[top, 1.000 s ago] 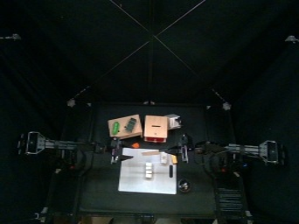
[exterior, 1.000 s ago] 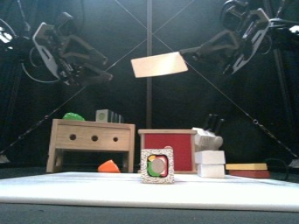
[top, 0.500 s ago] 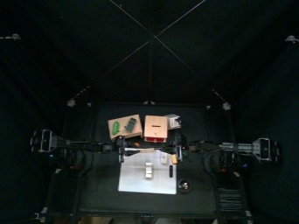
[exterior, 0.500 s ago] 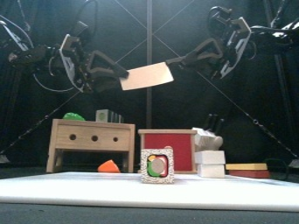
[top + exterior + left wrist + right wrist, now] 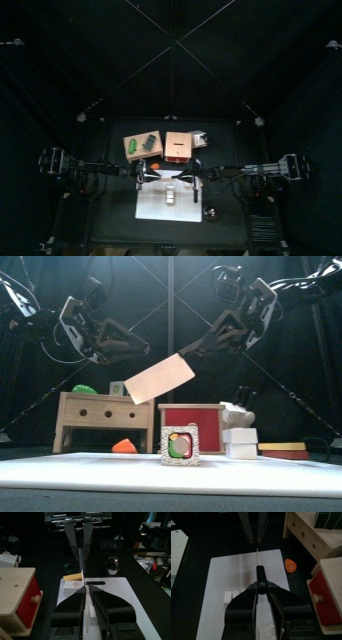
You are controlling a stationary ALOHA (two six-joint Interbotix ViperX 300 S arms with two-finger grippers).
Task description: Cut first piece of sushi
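Observation:
The sushi (image 5: 235, 595) is a short row of pale pieces on the white board (image 5: 231, 572); in the front view the sushi (image 5: 181, 445) shows end-on. My right gripper (image 5: 203, 344) is shut on the black handle of a knife (image 5: 260, 576). The pale blade (image 5: 160, 378) slants down to the left, high above the board (image 5: 120, 461). My left gripper (image 5: 136, 348) hangs opposite at the blade's tip, jaws apart above the thin blade (image 5: 82, 572), not gripping it. From above, both grippers meet over the board's far edge (image 5: 150, 205).
Behind the board stand a tan box with a green object on top and an orange-brown box (image 5: 178, 145). A small orange piece (image 5: 290, 564) lies beside the board near the wooden boxes. A round dark object (image 5: 112, 562) sits right of the board.
The knife has come down and tipped from nearly level to a steep slant. Both arms have drawn in toward the middle, and the left gripper is now above the blade's tip.

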